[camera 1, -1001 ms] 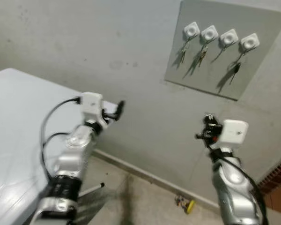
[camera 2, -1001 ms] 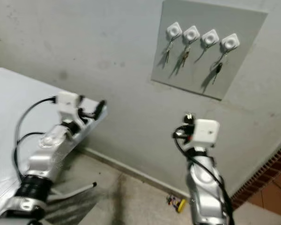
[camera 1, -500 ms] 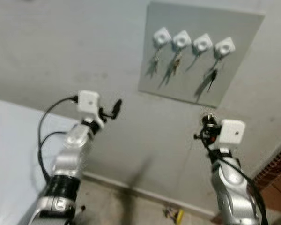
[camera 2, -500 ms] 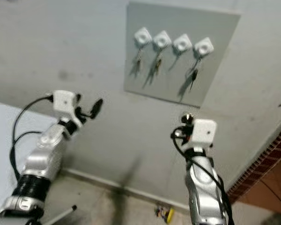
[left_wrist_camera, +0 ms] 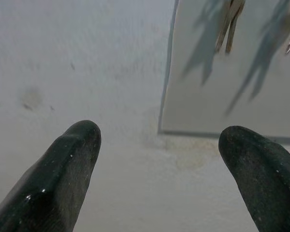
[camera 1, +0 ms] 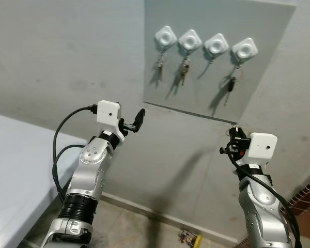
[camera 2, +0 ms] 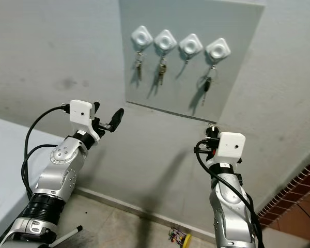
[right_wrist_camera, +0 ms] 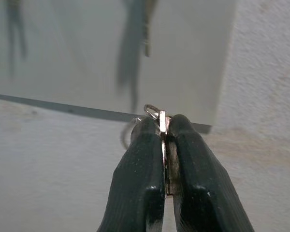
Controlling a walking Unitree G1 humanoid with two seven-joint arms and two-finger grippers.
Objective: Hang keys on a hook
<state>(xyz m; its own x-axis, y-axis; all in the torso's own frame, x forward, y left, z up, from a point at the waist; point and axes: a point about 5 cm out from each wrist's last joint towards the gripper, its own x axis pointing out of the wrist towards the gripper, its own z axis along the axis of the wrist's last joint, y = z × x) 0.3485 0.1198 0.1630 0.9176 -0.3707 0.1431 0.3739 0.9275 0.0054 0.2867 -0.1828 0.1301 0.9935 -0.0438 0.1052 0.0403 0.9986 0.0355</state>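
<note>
The step in hand looks like the approach to the wall, with the key carried up toward a hook and not yet hung. The right gripper [right_wrist_camera: 163,126] has its two black fingers pressed together on a flat key [right_wrist_camera: 162,122], pinched edge-on, and a small key ring [right_wrist_camera: 152,109] stands just past the fingertips. Up and ahead of that gripper is a grey board [camera 1: 258,31] fixed to the wall, carrying a row of four white hooks [camera 1: 204,43]. Three of them already hold keys, and the third hook [camera 1: 216,44] from the left appears bare, so it is probably the target, up and slightly to the left of the right gripper. The next move would call for raising the gripper well above where it is, closing on the board, and turning the ring so its opening meets the peg; that is a fine alignment, since the ring is small. The left gripper [camera 1: 135,123] is held forward below the board's lower left corner, fingers spread apart and holding nothing. How much of the key lies hidden between the fingers cannot be told, nor the shape of each hook's peg; the hanging keys in both wrist views are blurred and cut off.
</note>
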